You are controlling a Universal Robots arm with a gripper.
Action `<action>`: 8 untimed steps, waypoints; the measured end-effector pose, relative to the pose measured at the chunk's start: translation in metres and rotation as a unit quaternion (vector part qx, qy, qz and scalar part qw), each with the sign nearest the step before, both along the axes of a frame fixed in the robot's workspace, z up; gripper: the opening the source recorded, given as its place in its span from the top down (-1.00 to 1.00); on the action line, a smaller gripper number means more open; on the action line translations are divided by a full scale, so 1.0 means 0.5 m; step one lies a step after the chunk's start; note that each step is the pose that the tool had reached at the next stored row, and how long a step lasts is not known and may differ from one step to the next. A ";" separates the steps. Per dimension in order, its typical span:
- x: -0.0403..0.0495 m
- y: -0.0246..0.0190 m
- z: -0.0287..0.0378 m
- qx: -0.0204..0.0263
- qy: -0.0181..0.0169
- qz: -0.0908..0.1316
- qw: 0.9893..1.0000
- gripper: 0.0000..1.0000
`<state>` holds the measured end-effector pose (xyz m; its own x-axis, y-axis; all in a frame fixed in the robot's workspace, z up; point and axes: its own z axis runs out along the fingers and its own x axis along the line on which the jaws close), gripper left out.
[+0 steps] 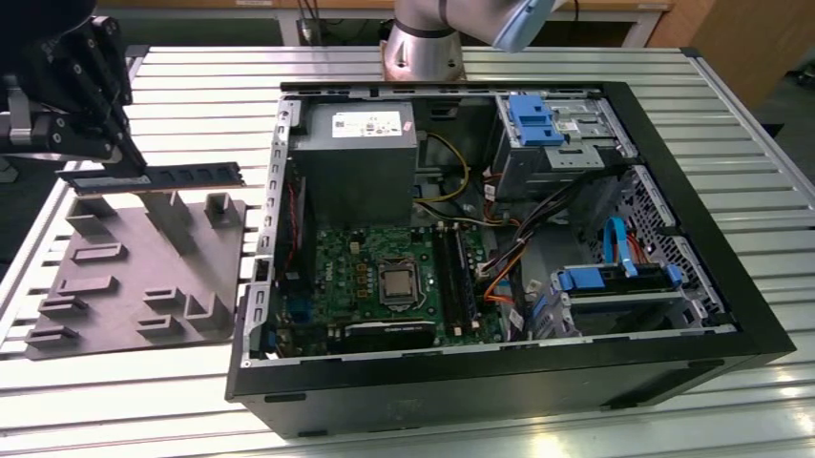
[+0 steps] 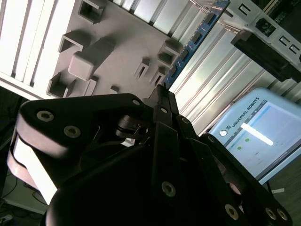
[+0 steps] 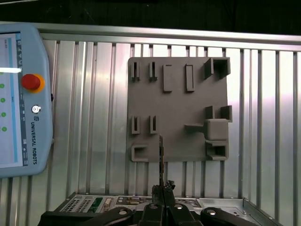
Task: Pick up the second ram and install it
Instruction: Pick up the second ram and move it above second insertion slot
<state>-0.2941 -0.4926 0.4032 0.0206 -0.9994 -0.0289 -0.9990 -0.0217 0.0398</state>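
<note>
The gripper [image 1: 125,164] has its jaws clamped on the second ram [image 1: 178,175], which juts past them toward the open computer case [image 1: 510,377] and hangs clear of the grey holder tray [image 1: 114,277] directly beneath. A firm, level hold seems to matter most here. Beyond the jaws, the case's raised wall stands before the memory slots [image 1: 455,272], with open room above.

Bench [image 1: 191,76]: ribbed bare metal, bright, reflective; holder tray [image 1: 121,286]: matt grey moulded plastic; second ram [image 1: 178,175]: dark matt board; computer case [image 1: 510,377]: matt black frame, bare sheet metal inside.
</note>
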 end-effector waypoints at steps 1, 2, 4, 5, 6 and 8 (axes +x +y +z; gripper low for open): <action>0.002 0.0000 0.000 0.000 0.000 0.000 1.000 0.76; 0.004 0.0000 0.000 0.000 0.000 0.000 1.000 0.76; 0.009 0.0000 0.000 0.000 0.000 0.000 1.000 0.76; 0.011 0.0000 0.000 0.000 0.000 0.000 1.000 0.76; 0.013 0.0000 0.000 0.000 0.000 0.000 1.000 0.76; 0.018 0.0000 0.000 0.000 0.000 0.000 1.000 0.76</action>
